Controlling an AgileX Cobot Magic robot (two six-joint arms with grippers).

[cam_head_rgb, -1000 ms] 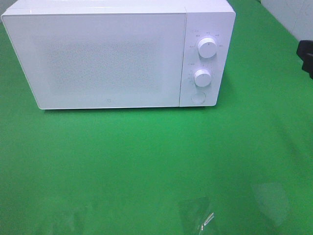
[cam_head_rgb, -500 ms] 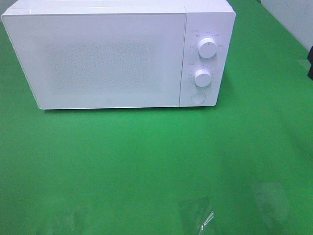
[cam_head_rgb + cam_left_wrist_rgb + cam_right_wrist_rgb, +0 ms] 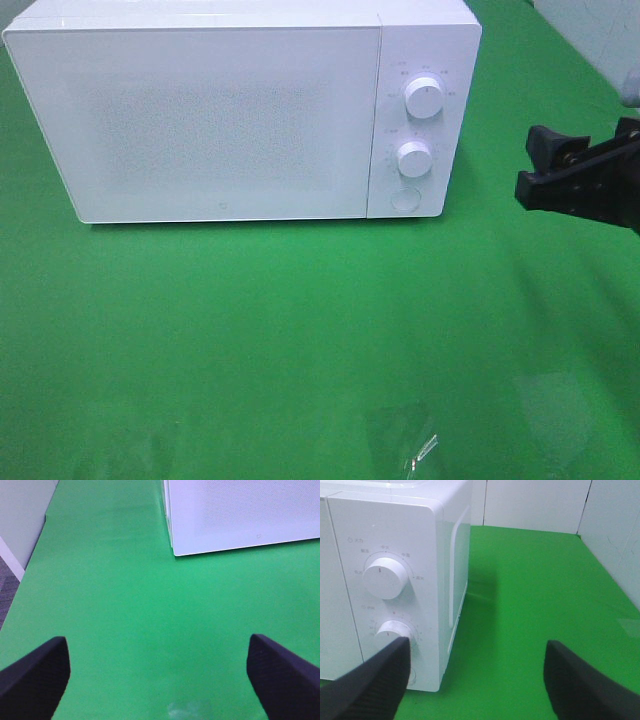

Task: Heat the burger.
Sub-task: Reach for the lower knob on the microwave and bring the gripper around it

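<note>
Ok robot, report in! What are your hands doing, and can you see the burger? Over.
Left gripper open, empty, over green mat. Right gripper open, empty, right of microwave. Burger not in view; microwave door shut. Over.

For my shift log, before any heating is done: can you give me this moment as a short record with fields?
Appliance: white box-shaped microwave oven, door shut, on green table cloth
Controls: upper white round knob, lower white round knob, round white button below them
Burger: not visible in any view
Left gripper: open, empty, over the cloth
Right gripper: open, empty, right of the microwave, apart from it
</note>
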